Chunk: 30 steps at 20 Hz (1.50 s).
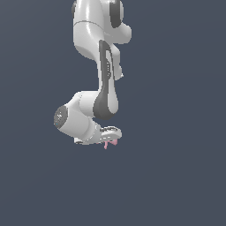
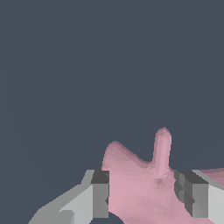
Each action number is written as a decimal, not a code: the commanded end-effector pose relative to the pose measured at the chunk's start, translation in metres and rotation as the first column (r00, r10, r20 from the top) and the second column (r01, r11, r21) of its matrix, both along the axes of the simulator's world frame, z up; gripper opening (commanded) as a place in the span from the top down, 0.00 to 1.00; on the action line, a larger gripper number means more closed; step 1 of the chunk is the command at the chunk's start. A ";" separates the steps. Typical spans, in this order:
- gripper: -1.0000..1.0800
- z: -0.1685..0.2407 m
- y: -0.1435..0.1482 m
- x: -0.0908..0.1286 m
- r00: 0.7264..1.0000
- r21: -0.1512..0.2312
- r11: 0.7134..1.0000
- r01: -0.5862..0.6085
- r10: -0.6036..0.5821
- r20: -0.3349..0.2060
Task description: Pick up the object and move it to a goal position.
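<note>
The object (image 2: 135, 183) is a pale-pink lumpy block with a thin stem sticking out. In the wrist view it fills the gap between my two fingers (image 2: 99, 192), and both pads press against it. My gripper (image 2: 142, 194) is shut on it. In the exterior view the white arm bends down and the gripper (image 1: 110, 139) sits at its low end, with only a small pink piece of the object (image 1: 111, 143) showing under the hand. The rest of the object is hidden by the hand there.
Only a plain dark grey-blue background shows in both views. No table, container or goal marker is visible.
</note>
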State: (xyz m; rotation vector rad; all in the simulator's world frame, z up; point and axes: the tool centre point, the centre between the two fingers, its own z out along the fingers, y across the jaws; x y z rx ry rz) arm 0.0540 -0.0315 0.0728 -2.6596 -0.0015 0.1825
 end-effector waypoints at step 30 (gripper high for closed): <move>1.00 -0.050 -0.007 0.011 0.999 0.208 0.978 0.027 -0.035 0.032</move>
